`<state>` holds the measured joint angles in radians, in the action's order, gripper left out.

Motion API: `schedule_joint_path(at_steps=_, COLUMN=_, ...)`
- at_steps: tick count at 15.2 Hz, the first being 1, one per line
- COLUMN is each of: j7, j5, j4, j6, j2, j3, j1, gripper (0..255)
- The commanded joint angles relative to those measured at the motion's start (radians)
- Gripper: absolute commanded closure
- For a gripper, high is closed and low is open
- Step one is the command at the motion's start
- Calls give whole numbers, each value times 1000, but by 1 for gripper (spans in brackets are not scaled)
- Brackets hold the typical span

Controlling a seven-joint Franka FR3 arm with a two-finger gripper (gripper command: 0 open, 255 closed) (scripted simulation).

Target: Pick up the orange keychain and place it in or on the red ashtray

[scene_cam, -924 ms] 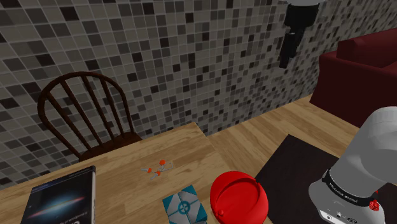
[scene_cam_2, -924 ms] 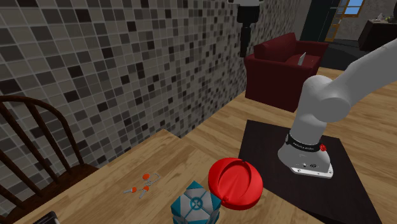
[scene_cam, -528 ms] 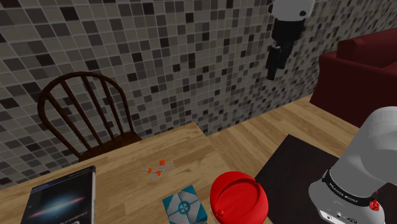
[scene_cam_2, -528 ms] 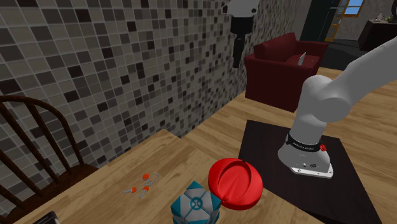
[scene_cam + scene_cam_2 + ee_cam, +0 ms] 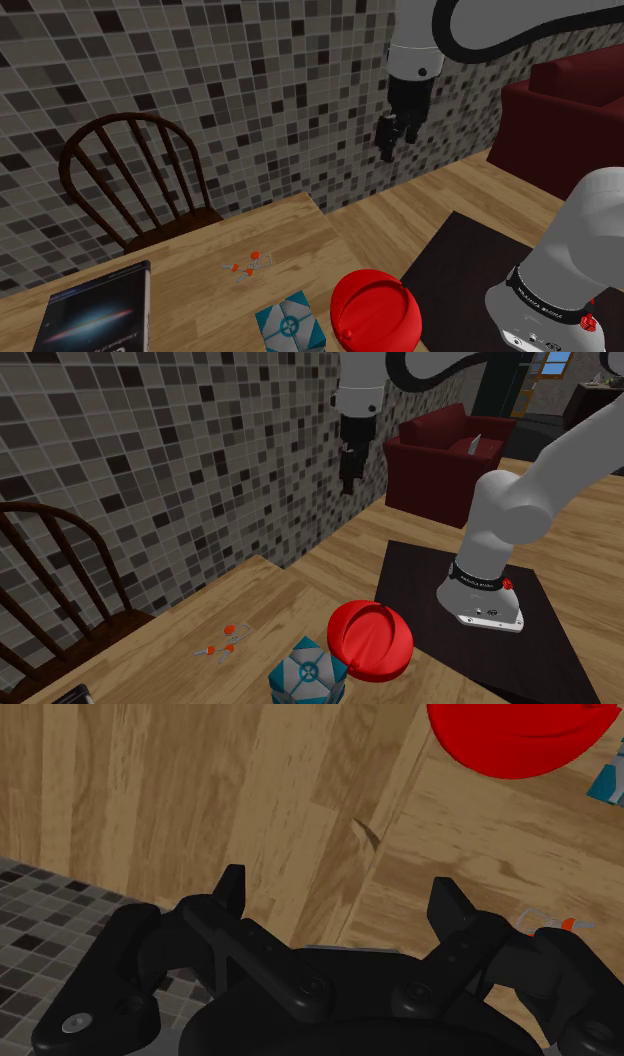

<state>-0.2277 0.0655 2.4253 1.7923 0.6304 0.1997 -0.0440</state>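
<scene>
the white arm (image 5: pixel 500 522) rises from its dark stand (image 5: pixel 545 642) at the right and arches over to the black gripper (image 5: pixel 347 487), which hangs pointing down high in front of the grey mosaic wall (image 5: pixel 180 472), well above the wooden table (image 5: pixel 262 597). on the table the orange keychain (image 5: pixel 222 642) lies near the left, apart from the red ashtray (image 5: pixel 372 642) that sits by the table's right edge. a blue and white cube (image 5: pixel 308 674) stands just beside the ashtray, towards the lower edge. a dark wooden chair (image 5: pixel 60 587) stands at the left, and a dark red sofa (image 5: pixel 445 457) sits behind on the wooden floor (image 5: pixel 405 522).
</scene>
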Motion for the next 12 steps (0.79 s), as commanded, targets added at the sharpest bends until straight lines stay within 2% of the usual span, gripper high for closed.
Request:
schedule_joint_path(at_steps=1, j7=-66, j5=19, j4=6, j6=60, j2=-52, j3=40, j1=-1, gripper=0)
schedule_joint_path(at_steps=7, j7=-257, j5=43, j4=-21, j6=212, j2=-225, j3=154, j1=3, gripper=0)
schedule_joint_path(at_steps=12, j7=-431, j5=11, j4=-86, j6=327, j2=-405, j3=240, j1=15, gripper=0)
